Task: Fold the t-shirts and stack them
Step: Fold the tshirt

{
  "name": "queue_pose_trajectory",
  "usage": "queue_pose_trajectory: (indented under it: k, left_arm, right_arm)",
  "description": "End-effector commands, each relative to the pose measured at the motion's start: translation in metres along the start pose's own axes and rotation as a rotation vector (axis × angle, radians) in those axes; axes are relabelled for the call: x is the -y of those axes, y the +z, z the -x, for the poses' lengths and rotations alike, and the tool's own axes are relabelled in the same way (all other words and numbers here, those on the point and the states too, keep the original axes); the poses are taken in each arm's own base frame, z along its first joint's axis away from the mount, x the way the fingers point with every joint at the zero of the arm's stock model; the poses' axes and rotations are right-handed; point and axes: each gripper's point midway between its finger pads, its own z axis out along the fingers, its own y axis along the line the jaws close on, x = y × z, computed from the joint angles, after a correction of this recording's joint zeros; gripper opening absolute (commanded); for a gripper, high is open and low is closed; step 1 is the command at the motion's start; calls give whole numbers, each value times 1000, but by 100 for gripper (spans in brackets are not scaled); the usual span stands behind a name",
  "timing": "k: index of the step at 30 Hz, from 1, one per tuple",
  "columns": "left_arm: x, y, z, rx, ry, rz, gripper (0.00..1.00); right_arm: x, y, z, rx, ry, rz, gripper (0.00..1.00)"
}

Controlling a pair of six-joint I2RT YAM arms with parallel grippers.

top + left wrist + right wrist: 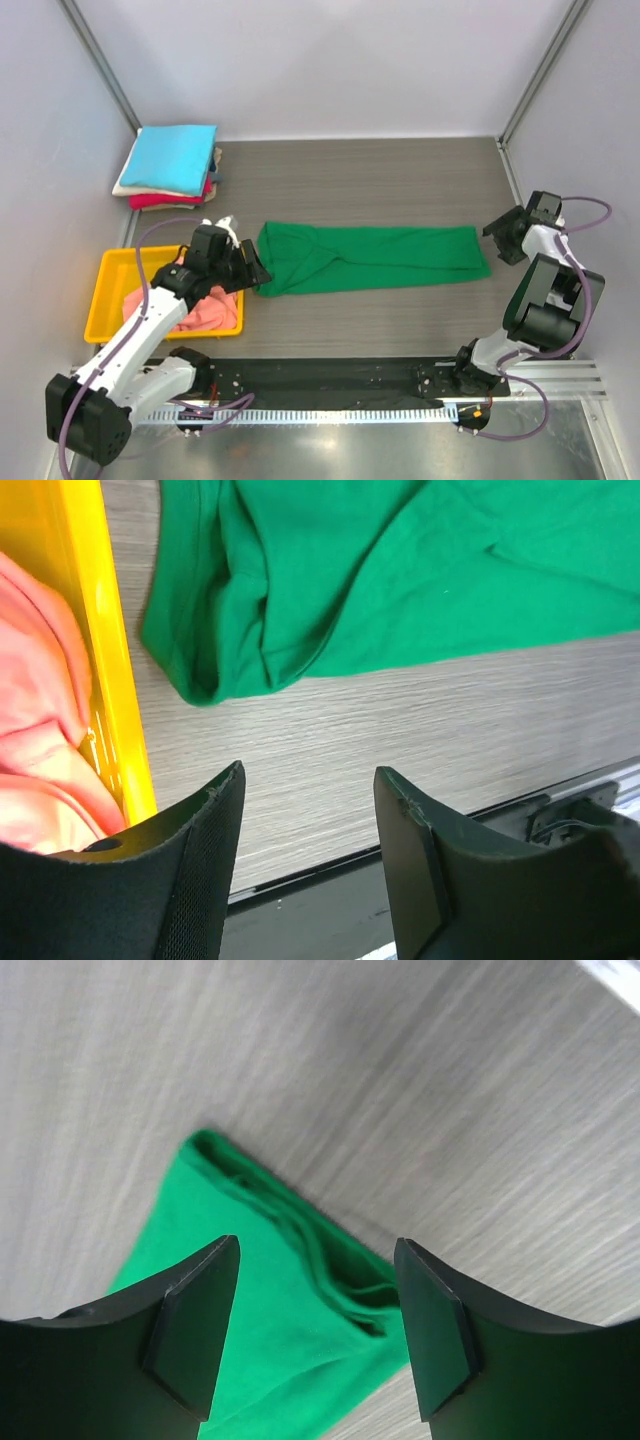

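A bright green t-shirt (370, 258) lies folded into a long strip across the middle of the table. My left gripper (252, 266) is open and empty at its left end; that end shows in the left wrist view (300, 580). My right gripper (498, 238) is open and empty just past its right end, whose corner shows in the right wrist view (300, 1310). A salmon-pink shirt (205, 308) lies crumpled in the yellow tray (110, 290). A folded stack with a sky-blue shirt (172, 158) on top, cream and red beneath, sits at the back left.
The yellow tray's wall (105, 660) stands close to the left of my left gripper. White enclosure walls surround the table. A black rail (330, 375) runs along the near edge by the arm bases.
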Motion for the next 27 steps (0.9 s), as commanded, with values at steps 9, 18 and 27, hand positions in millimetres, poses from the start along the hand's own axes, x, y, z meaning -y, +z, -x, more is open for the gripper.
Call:
queue_pose_trajectory:
  k: [9, 18, 27]
  left_arm:
    - [26, 35, 58, 136, -41, -11, 53]
    - [15, 149, 47, -29, -45, 132, 47]
    - [25, 213, 83, -50, -49, 199, 45]
  right_arm:
    - [-109, -39, -25, 47, -200, 270, 67]
    - [-72, 14, -88, -119, -246, 126, 63]
    - [-67, -10, -194, -381, -228, 204, 61]
